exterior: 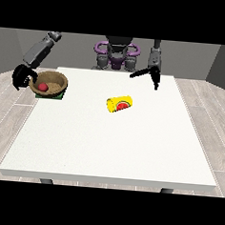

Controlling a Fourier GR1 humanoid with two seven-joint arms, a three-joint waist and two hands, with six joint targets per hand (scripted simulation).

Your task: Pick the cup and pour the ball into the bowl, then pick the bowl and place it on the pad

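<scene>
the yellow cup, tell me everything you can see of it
The yellow cup with a red watermelon-slice picture on its side lies tipped over on the white table, near the middle and a little toward the robot. It looks smooth and cylindrical, its long axis running roughly across the view, slightly slanted. Nothing shows inside it. Only the table touches it; both hands are apart from it, and the brown bowl sits well off at the view's left.

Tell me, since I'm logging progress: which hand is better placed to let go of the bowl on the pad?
The robot's right hand, at the view's left: it sits curled beside the bowl, which holds the ball and rests on the green pad.
</scene>
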